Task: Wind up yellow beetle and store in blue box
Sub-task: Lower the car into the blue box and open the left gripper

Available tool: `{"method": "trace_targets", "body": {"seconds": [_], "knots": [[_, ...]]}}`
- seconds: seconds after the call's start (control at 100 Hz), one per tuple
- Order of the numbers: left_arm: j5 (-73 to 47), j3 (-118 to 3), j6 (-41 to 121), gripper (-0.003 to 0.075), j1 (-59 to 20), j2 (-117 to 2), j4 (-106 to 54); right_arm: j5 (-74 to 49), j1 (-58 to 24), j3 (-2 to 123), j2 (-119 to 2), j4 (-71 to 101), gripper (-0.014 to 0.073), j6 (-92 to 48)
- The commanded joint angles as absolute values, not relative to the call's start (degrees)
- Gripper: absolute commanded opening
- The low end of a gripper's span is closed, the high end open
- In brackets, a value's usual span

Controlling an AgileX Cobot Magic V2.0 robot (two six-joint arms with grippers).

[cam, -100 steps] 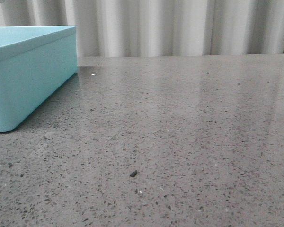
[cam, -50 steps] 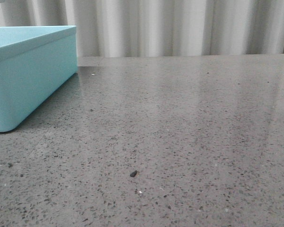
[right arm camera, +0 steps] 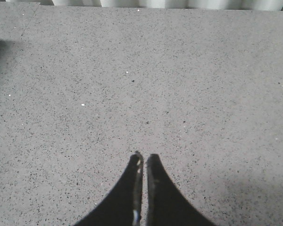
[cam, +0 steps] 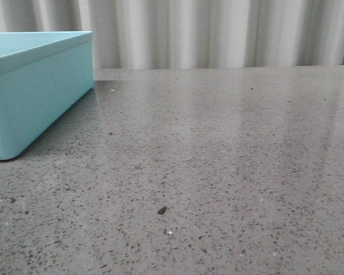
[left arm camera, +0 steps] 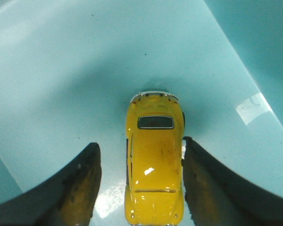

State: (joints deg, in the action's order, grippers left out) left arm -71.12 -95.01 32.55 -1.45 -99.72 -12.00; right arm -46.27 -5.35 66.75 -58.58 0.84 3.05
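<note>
Yellow beetle (left arm camera: 154, 162) sat on the floor of the blue box (cam: 37, 86), between the spread fingers of your left end effector (left arm camera: 137, 186). One finger (left arm camera: 80, 188) stood clear of the car's side; the other looked very near or touching it, and I could not tell which. By my reading, the storing was all but finished, so the step in hand was a clean withdrawal. You needed to keep those fingers apart and lift straight up, without sideways drift, so that neither pad would drag the glossy body or nudge a wound toy into rolling. Your right end effector (right arm camera: 142, 162) hung over the bare counter (cam: 218, 160) with its fingers pressed together, holding nothing; it needed no part in this.
</note>
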Motion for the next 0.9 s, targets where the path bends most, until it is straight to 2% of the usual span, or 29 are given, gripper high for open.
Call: {"method": "trace_targets", "body": {"seconds": [0.0, 0.1, 0.28, 0.62, 0.89], "knots": [[-72.6, -97.0, 32.0, 0.0323, -1.4, -94.7, -15.5, -41.7, -5.4, 68.3, -57.5, 0.0, -0.0061, 2.7], [-72.6, -97.0, 32.0, 0.0229, -1.4, -92.1, -18.4, -41.5, -5.4, 68.2, -56.2, -1.2, -0.0061, 2.7], [-72.6, -97.0, 32.0, -0.0023, -1.4, -87.2, -21.3, -39.7, -5.4, 68.2, -53.2, -2.8, -0.0061, 2.7], [-72.6, -97.0, 32.2, -0.0021, -1.4, -80.0, -26.4, -37.0, -5.4, 67.3, -45.0, -6.1, -0.0061, 2.7], [-72.6, -94.8, 32.7, -0.0021, -1.4, -74.3, -27.5, -28.6, -5.4, 56.2, -35.4, -7.9, -0.0061, 2.7]]}}
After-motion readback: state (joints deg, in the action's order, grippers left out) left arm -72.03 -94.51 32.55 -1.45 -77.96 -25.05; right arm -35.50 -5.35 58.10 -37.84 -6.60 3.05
